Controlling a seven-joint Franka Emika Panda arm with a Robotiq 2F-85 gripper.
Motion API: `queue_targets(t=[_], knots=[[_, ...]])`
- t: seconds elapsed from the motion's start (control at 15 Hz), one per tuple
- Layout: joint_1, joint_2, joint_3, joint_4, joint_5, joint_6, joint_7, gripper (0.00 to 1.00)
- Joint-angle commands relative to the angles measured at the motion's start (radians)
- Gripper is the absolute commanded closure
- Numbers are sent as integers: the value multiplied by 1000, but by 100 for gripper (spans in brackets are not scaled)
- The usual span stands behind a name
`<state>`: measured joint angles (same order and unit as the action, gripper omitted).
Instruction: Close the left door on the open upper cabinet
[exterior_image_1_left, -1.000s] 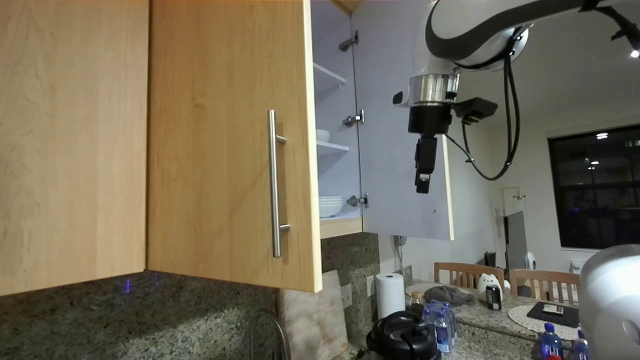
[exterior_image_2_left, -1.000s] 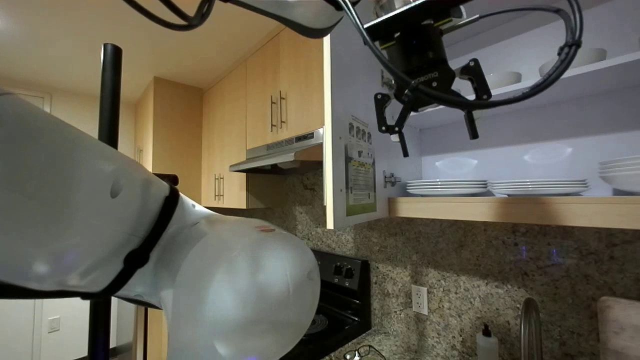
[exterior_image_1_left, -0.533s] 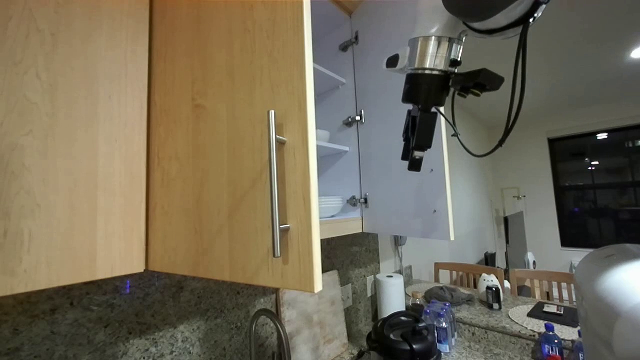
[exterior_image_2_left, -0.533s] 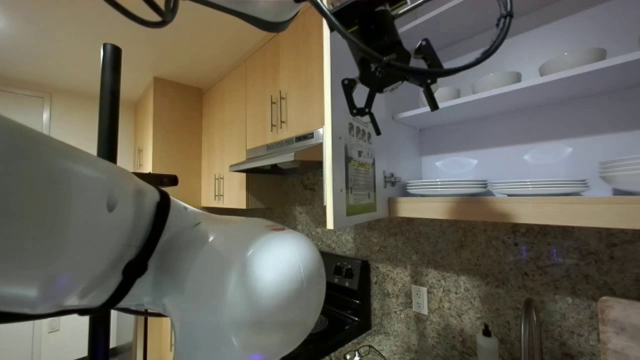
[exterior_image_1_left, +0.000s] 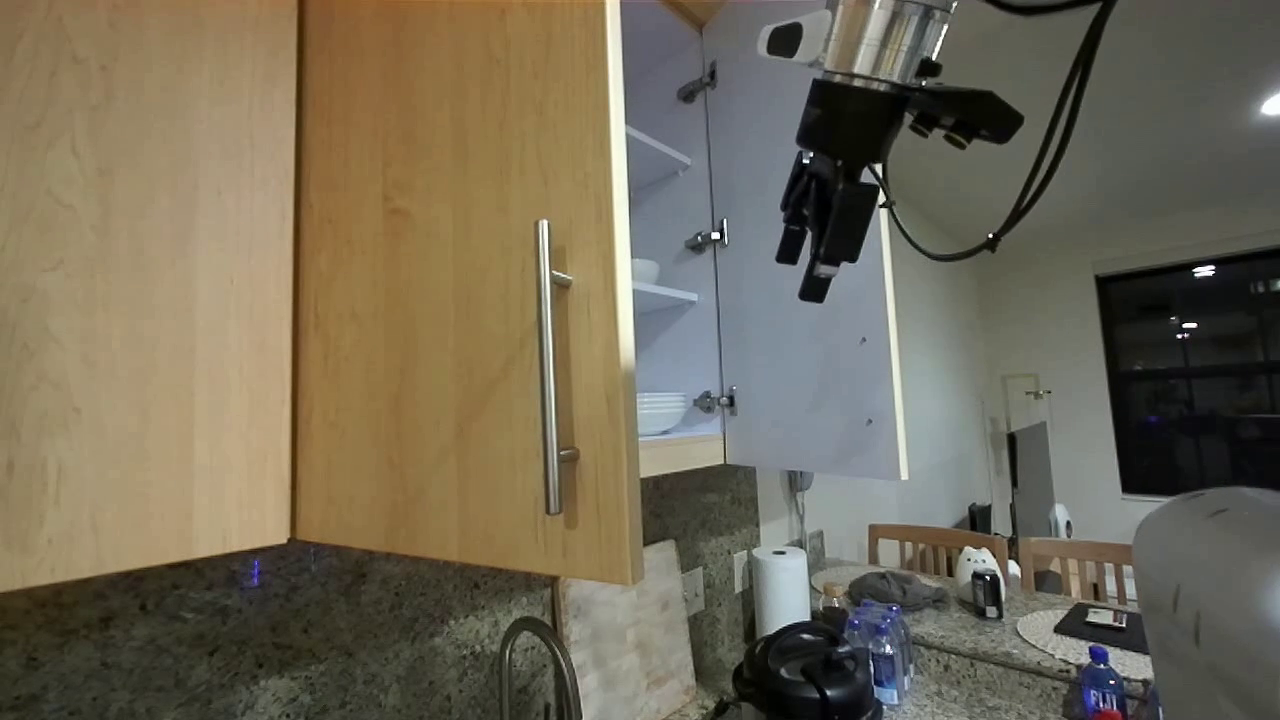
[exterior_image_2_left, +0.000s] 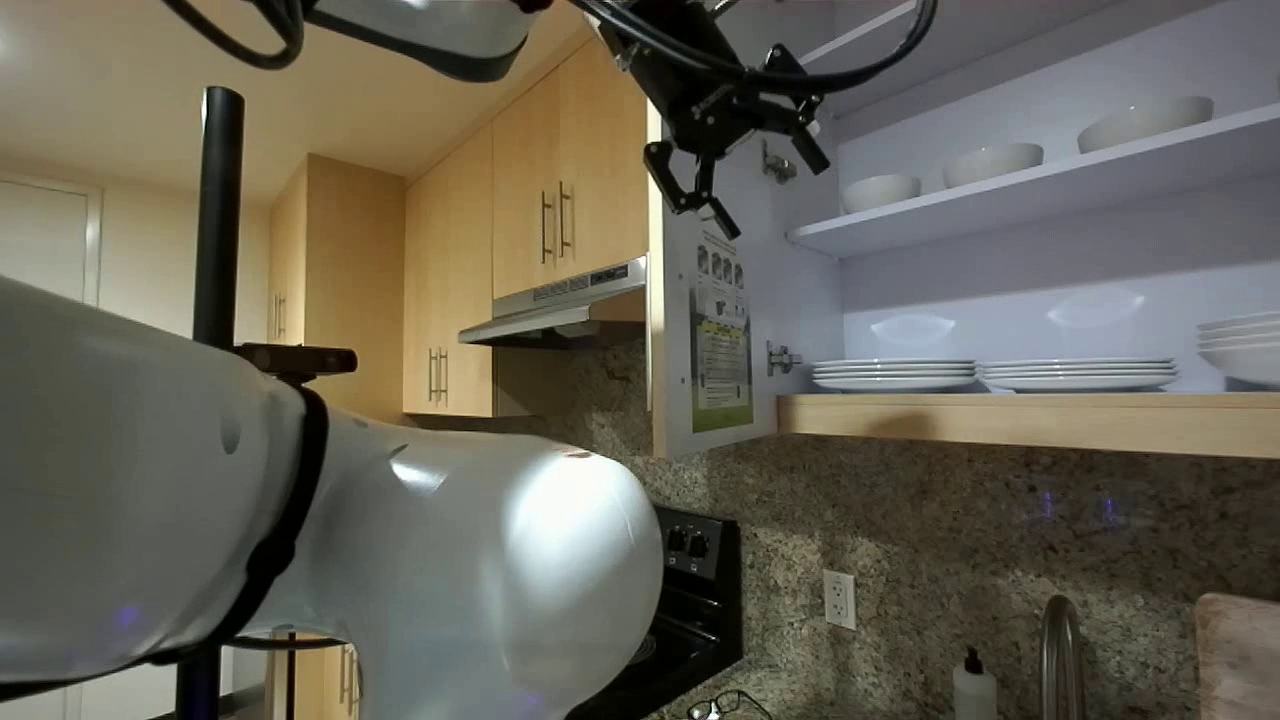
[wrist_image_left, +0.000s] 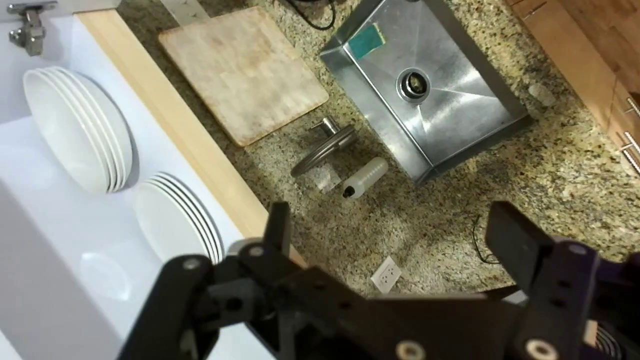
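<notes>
black pincer (exterior_image_2_left: 768, 187) spread, now higher; left door (exterior_image_1_left: 440, 300) unmoved

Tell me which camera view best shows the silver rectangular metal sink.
The wrist view: it looks down into the sink, showing its round metal drain, though the frame crops one end. Both exterior views show part of the curved metal faucet but none of the sink.

Glare observed on the bulbous glossy-white arm casing (exterior_image_2_left: 560, 540) and rectangular stainless-steel sink (wrist_image_left: 450, 122); black angular gripper fingers (wrist_image_left: 517, 245) appear soft-focused in the wrist view.
</notes>
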<state>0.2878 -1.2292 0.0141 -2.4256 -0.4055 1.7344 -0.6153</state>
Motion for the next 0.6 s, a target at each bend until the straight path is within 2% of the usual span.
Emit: queue_targets(t=[0.0, 0.2, 0.53], knots=[[54, -45, 2, -34, 6, 93, 0, 0], [83, -69, -5, -50, 39, 188, 13, 0], [141, -97, -14, -57, 170, 266, 18, 0]])
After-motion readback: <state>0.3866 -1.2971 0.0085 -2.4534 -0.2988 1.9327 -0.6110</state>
